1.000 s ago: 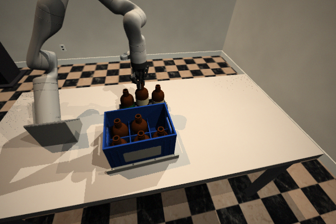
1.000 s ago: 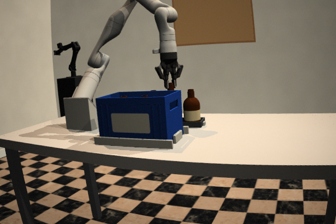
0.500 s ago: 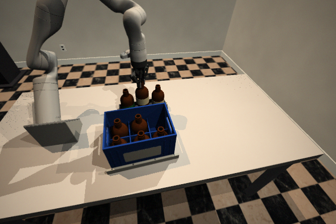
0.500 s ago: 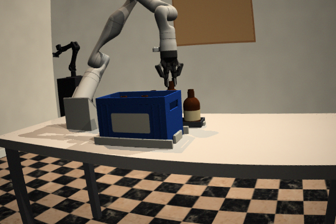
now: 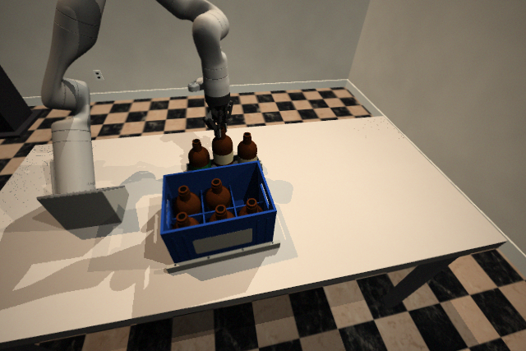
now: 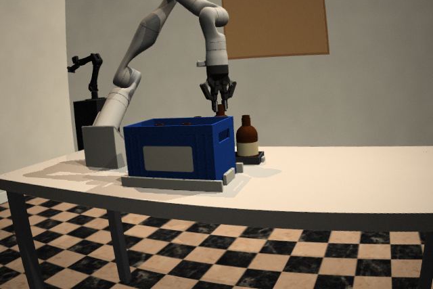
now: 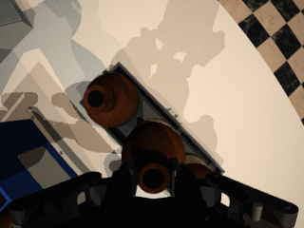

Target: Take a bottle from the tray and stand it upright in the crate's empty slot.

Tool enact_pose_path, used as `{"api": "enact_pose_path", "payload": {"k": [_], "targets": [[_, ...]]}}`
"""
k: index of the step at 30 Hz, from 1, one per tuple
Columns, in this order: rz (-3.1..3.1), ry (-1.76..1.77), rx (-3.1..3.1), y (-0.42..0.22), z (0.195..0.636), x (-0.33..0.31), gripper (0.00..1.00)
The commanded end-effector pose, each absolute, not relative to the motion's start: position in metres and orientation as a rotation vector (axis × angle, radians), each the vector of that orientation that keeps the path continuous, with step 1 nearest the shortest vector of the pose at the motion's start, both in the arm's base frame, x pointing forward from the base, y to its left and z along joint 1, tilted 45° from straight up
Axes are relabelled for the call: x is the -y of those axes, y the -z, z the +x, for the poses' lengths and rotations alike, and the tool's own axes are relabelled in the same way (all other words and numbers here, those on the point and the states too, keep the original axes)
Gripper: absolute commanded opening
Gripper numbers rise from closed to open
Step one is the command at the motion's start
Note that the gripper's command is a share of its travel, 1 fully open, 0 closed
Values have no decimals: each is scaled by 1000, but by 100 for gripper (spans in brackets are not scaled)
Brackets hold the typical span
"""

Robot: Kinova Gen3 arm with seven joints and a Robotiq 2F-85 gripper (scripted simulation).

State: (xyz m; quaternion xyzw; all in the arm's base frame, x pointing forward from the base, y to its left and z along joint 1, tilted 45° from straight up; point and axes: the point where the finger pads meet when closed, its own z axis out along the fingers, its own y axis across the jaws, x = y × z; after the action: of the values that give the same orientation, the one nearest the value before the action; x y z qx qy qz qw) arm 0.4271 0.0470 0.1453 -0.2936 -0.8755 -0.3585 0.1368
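My gripper (image 5: pixel 219 131) (image 6: pixel 220 105) (image 7: pixel 153 167) is shut on the neck of the middle brown bottle (image 5: pixel 222 145) (image 6: pixel 220 113) (image 7: pixel 153 142). This bottle is upright and stands higher than its neighbours, a little raised over the tray (image 6: pixel 259 158) (image 7: pixel 151 108). A green-labelled bottle (image 5: pixel 198 156) (image 7: pixel 119 106) and a cream-labelled bottle (image 5: pixel 246 150) (image 6: pixel 246 135) stand in the tray on either side. The blue crate (image 5: pixel 180 249) (image 6: pixel 204 153) (image 7: pixel 14 142) holds several brown bottles. Its empty slot (image 5: pixel 243 199) is at the back right in the top view.
The crate stands directly in front of the tray in the top view, and its back wall hides the tray's lower part. Low grey strips (image 5: pixel 224 256) (image 6: pixel 171 183) lie along the crate's base. The robot's grey base block (image 5: pixel 85 209) (image 6: pixel 101 145) is to the left.
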Motion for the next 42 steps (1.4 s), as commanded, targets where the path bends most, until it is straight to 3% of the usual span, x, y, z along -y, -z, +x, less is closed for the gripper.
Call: {"api": "enact_pose_path", "payload": {"k": [1, 42], "targets": [[-851, 1038, 2535, -146, 428, -46, 0], [-851, 1038, 2535, -148, 428, -43, 0]]}}
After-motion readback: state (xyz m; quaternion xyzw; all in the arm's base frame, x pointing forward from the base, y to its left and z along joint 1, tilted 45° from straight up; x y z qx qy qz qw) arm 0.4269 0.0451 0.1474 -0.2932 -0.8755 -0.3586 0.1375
